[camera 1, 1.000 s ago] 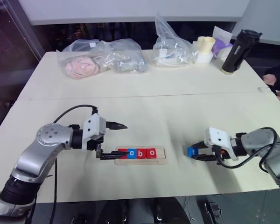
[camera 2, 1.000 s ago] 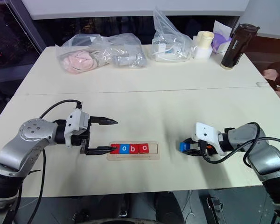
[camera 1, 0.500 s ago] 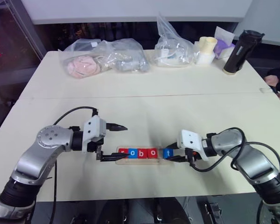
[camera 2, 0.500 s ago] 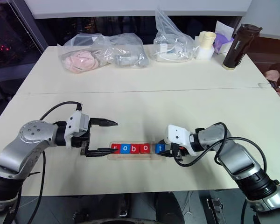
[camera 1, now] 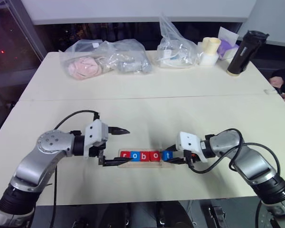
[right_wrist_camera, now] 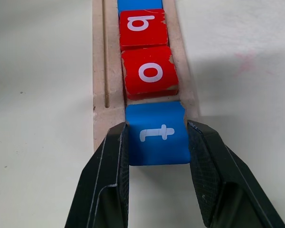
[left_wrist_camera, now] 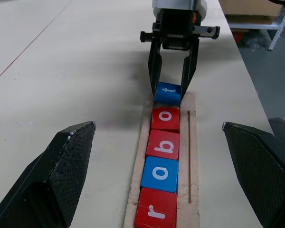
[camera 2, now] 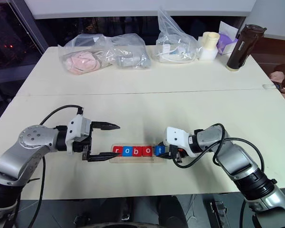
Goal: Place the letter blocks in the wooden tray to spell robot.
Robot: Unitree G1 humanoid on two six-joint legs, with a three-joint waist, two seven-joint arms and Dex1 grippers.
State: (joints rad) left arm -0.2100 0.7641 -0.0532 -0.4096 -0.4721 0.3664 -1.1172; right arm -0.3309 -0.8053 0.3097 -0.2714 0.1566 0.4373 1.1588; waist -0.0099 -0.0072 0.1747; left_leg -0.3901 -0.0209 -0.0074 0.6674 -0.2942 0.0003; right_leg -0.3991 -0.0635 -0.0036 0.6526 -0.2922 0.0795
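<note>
Head view: the wooden tray (camera 1: 143,162) lies on the bench (camera 1: 147,114), four letter blocks (camera 1: 140,156) in its slot.
Left wrist view: left claw (left_wrist_camera: 164,183) gapes wide over the tray's r end.
Right wrist view: right claw (right_wrist_camera: 157,142) pinches the blue t block (right_wrist_camera: 157,134) at the tray's end, beside the red o.

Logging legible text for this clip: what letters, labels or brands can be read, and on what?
"r" on the red block at the tray's end.
"o" on the blue block.
"b" on the red block.
"o" on the red block.
"t" on the blue block in the right gripper.
Nothing readable on the bags or bottle.
</note>
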